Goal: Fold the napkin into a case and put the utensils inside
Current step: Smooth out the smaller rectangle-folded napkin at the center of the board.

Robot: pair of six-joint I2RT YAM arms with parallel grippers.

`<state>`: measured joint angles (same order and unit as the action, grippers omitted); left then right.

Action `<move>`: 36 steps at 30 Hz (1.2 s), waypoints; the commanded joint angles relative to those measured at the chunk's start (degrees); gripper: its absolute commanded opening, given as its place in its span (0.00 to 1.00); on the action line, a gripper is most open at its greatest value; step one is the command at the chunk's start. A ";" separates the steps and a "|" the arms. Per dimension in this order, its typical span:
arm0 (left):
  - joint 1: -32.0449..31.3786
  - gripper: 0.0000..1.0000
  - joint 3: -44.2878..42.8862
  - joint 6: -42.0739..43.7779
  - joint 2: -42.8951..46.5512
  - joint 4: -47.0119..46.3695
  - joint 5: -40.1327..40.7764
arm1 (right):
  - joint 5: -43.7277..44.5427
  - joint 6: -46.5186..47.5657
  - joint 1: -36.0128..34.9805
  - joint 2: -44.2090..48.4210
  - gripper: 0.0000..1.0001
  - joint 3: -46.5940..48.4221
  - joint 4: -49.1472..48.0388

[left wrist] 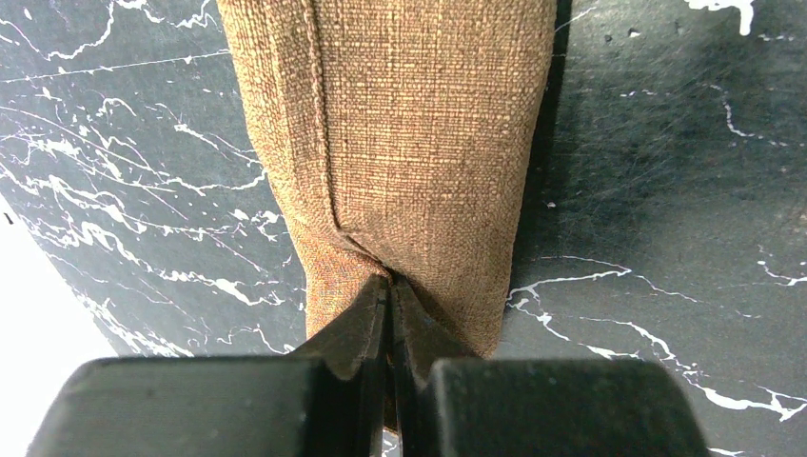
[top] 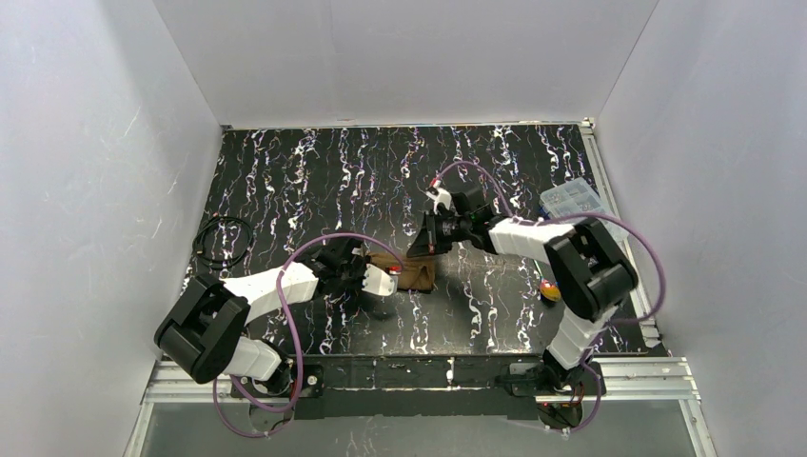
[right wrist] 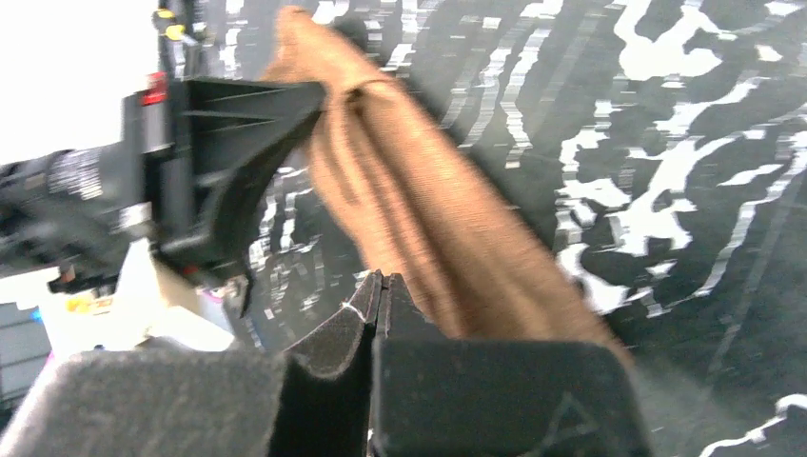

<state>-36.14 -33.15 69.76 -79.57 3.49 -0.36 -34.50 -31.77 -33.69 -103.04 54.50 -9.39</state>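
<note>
Brown napkin [left wrist: 409, 124] (folded narrow), pinched in left tool [left wrist: 390, 290]

The table [top: 314, 181] has a black top streaked with white, like marble. A folded brown napkin [top: 411, 274] is at its middle, though whether it rests flat on the top cannot be told. A loose coil of black cable [top: 224, 240] lies near the left edge, a clear plastic box [top: 574, 200] near the far right edge, and small red and blue utensils [top: 549, 290], only partly in view, toward the near right.
</note>
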 commanded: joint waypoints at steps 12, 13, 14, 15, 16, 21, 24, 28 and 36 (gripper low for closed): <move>0.02 0.00 0.64 -2.99 -1.59 9.05 -1.66 | 0.12 -8.39 -3.62 16.21 0.07 -12.06 -5.46; 0.02 0.00 0.51 -3.03 -1.63 9.18 -1.66 | -0.85 -9.11 -3.65 15.62 0.07 -12.72 -7.01; 0.05 0.00 0.31 -3.11 -1.64 9.34 -1.65 | -2.24 -9.47 -3.59 14.76 0.07 -13.09 -8.07; 0.02 0.00 0.28 -3.17 -1.57 9.37 -1.66 | -3.54 -9.44 -3.65 13.58 0.06 -13.28 -8.70; 0.02 0.00 0.20 -3.26 -1.63 9.40 -1.66 | -3.93 -8.85 -3.56 12.36 0.06 -13.13 -8.02; 0.02 0.00 -0.34 -3.32 -1.57 9.78 -1.57 | -1.79 -5.13 -1.40 9.08 0.04 -11.77 -5.72; 0.02 0.00 -0.92 -3.51 -1.48 10.27 -1.57 | -1.46 -2.55 -0.54 5.83 0.04 -9.61 -3.99; 0.02 0.00 -0.97 -3.18 -1.33 10.49 -1.57 | -1.75 -2.01 0.76 2.99 0.03 -9.99 -5.71; 0.02 0.00 -0.16 -2.44 -1.28 9.65 -1.38 | -3.86 -2.35 3.48 -0.54 0.02 -11.72 -9.28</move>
<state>-36.14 -34.61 68.14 -79.75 6.48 -0.36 -37.69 -35.48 -30.83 -101.25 43.27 -15.59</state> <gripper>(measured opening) 0.010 0.045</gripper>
